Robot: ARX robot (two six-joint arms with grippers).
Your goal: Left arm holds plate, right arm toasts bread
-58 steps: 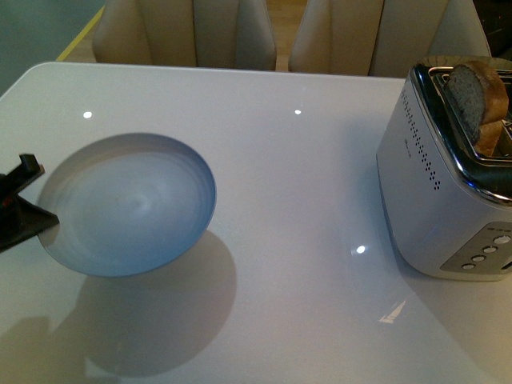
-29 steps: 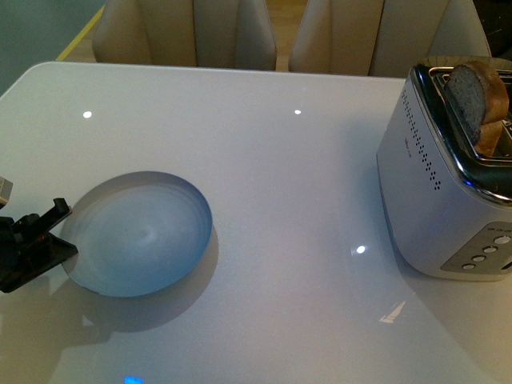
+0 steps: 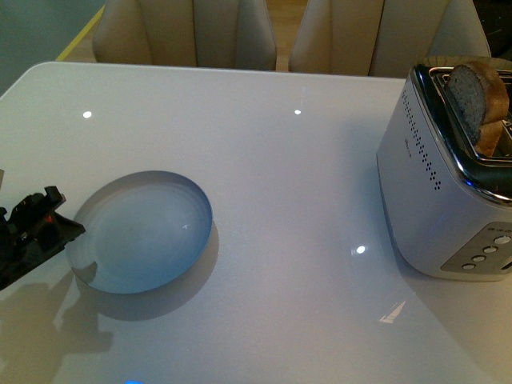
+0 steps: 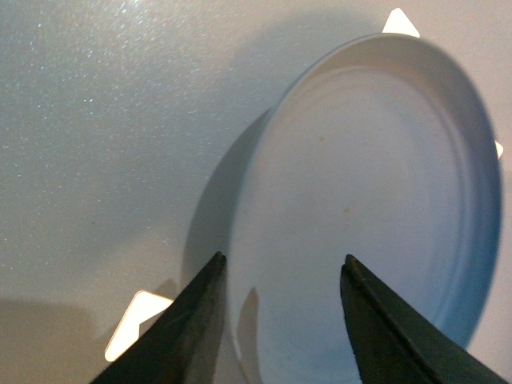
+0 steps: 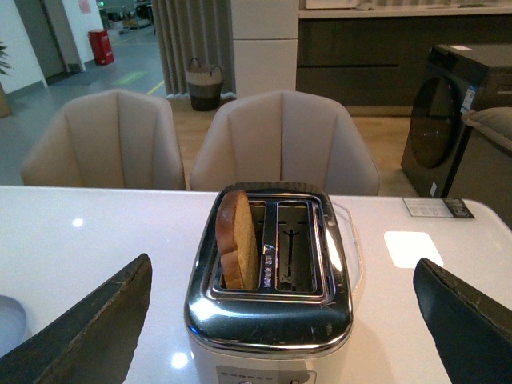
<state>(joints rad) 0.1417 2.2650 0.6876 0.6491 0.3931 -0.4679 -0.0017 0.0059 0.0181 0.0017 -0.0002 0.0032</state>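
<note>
Front view, plate: our pale grey-blue plate (image 3: 144,232) lies flat on the white table (image 3: 280,176), toward its left side.
Left gripper: our left gripper (image 3: 36,232) sits at the plate's left edge; the wrist view shows the jaws parted and straddling the rim (image 4: 232,280), one finger (image 4: 180,336) outside, the other (image 4: 384,328) over the inside.
Bread: a browned slice (image 5: 238,238) stands upright in one slot of the toaster (image 5: 272,304), on the table's right side, well apart from the plate.
Right gripper: our right gripper (image 5: 280,320) hangs wide apart before the toaster, holding nothing.
Background: beige chairs (image 5: 284,140) behind the table.
</note>
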